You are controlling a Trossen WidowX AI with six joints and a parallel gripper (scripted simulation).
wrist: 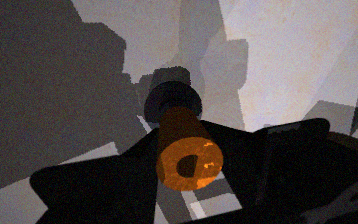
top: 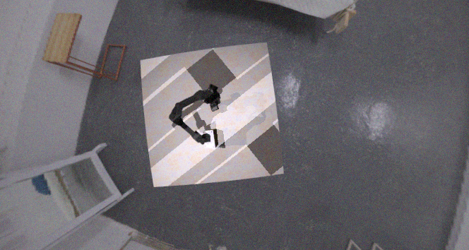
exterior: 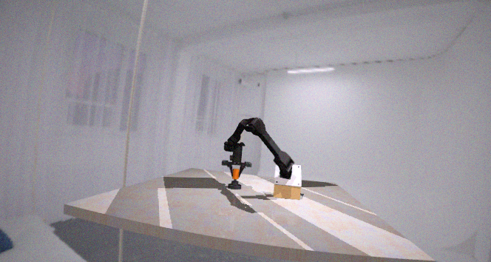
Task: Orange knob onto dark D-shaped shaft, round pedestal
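Observation:
The orange knob [exterior: 235, 174] [wrist: 179, 125] is upright between the fingers of my gripper [exterior: 235, 175] [wrist: 179, 128], which is shut on it. The D-shaped hole in its upper end faces the wrist camera, its flat side toward the right of that view. The round dark pedestal [exterior: 234, 185] [wrist: 195, 104] stands directly below the knob. In the exterior view a short dark part shows between the knob's lower end and the pedestal's wide base, so the knob is above the base. Whether the shaft tip is inside the hole is hidden. In the top view the arm covers knob and pedestal.
The arm's base stands on a wooden block [exterior: 287, 192] with a white plate [exterior: 296, 175] [top: 211, 143], to the right of the pedestal in the exterior view. The striped table [top: 162, 92] [exterior: 200, 215] carries dark patches and arm shadows.

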